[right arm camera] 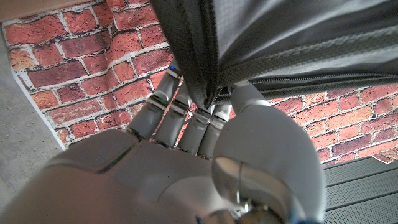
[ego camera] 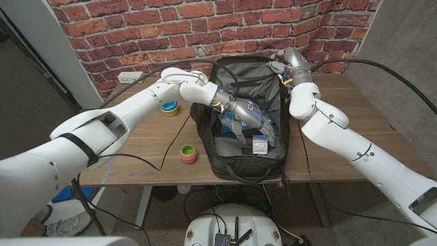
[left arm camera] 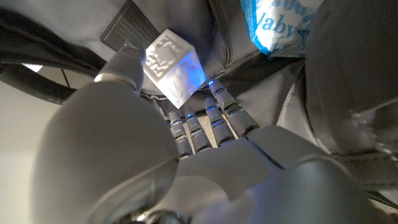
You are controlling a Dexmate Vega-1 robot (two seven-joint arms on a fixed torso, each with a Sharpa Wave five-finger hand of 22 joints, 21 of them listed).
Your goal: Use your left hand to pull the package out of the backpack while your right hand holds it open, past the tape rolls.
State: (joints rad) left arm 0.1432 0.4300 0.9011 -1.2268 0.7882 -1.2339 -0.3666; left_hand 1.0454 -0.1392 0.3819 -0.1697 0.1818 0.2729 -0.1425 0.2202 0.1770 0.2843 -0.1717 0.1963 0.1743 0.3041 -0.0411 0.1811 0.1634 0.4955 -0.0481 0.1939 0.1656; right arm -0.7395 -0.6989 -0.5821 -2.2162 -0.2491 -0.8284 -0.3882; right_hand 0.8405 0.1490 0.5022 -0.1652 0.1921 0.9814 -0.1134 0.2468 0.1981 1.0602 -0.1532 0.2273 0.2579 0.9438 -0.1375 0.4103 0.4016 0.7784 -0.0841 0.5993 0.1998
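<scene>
Backpack [ego camera: 249,119] lies open mid-surface [ego camera: 136,143], reaching from far edge to near edge. Left hand [ego camera: 249,116] is inside the opening, fingers around a white embossed cube, and whether it's actually gripped is unclear; blue-and-white package mostly hidden by hand. Left wrist view: package corner with blue lettering, cut off. Right hand [ego camera: 290,65] pinches the backpack rim at its far right corner, zipper edge between its fingers [right arm camera: 171,109]. Two tape rolls: one [ego camera: 168,107] left of backpack, one [ego camera: 188,154] near the front edge.
</scene>
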